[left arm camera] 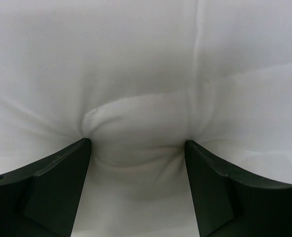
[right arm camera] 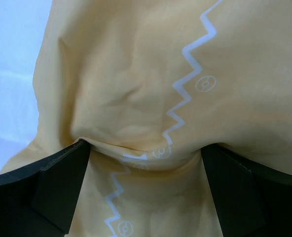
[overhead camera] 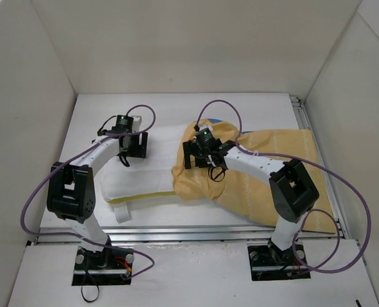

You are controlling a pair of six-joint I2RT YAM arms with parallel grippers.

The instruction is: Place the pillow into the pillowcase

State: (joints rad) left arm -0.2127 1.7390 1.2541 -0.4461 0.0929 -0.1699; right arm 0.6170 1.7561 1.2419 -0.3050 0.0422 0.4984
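The white pillow [overhead camera: 148,179] lies flat on the left half of the table, its right end under the edge of the pillowcase [overhead camera: 292,144]. The pillowcase shows its yellow-orange face and spreads out to the right. My left gripper [overhead camera: 133,150] points down on the pillow's far part. In the left wrist view its fingers [left arm camera: 52,187] dig into the pillow [left arm camera: 136,74], with a wrinkled bulge squeezed between the left gripper's [left arm camera: 136,144] tips. My right gripper [overhead camera: 202,160] presses wide open on the pillowcase's [right arm camera: 136,74] bunched left end, a fold lying across the right gripper's [right arm camera: 145,148] tips.
White walls enclose the table on the left, back and right. A metal rail [overhead camera: 189,235] runs along the near edge in front of both arm bases. Purple cables [overhead camera: 343,185] loop out from both arms. A white tag [overhead camera: 122,214] sticks out from the pillow's near edge.
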